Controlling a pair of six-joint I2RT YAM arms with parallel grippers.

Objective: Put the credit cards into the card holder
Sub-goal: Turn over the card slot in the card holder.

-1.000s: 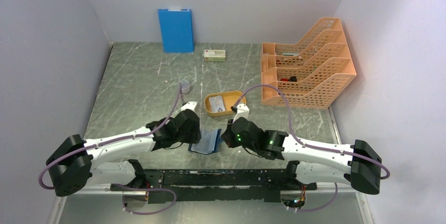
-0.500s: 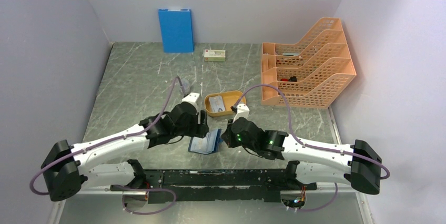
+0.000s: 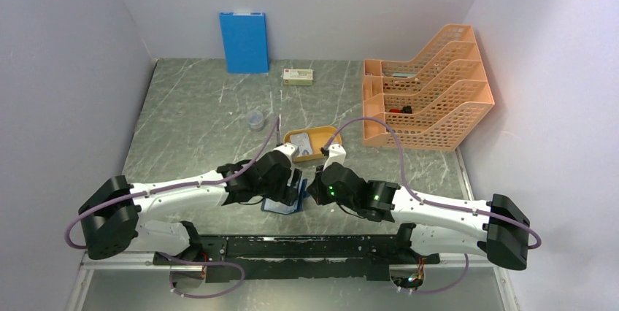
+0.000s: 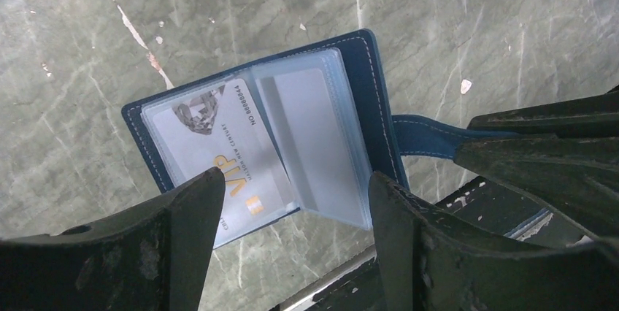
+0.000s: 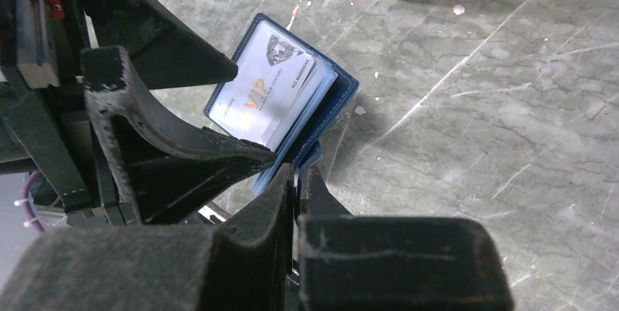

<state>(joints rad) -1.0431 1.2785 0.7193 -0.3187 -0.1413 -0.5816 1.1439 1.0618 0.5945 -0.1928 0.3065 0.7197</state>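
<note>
Readable text is only on the VIP card point(image 4: 219, 143): gold "VIP", a grey diamond graphic, and "NO" plus a run of 8s along one edge; the finer print is too small to read. The white box point(image 3: 298, 76) near the back wall has a red label, text unreadable. Counts: one card holder point(image 4: 314, 136), lying open on the marble-look table point(image 3: 197, 121) near the front edge, between the two wrists. One card sits sleeved in one clear page, and the page beside it looks blank. One pale loose card point(image 3: 306, 147) shows in the orange tray point(image 3: 328, 131); it is partly hidden by the left wrist, so can't tell if more lie there. One blue board point(image 3: 244, 41) leans on the back wall, one orange rack point(image 3: 427, 88) stands at right, and there is one clear cup point(image 3: 255, 119). The left gripper point(image 4: 295, 183) is spread wide, fingers either side above the open pages, gripping nothing. The right gripper point(image 5: 295, 179) is pinched tight on the holder's navy strap point(image 4: 427, 136), fingers almost meeting. The top view alone shows the tray, box, board, rack and cup, but the arms mostly cover the holder and its print is lost. The left wrist view gives the card face and both pages flat-on. The right wrist view shows the pinch on the strap, the pages fanned up, and a sliver of the tray.
</note>
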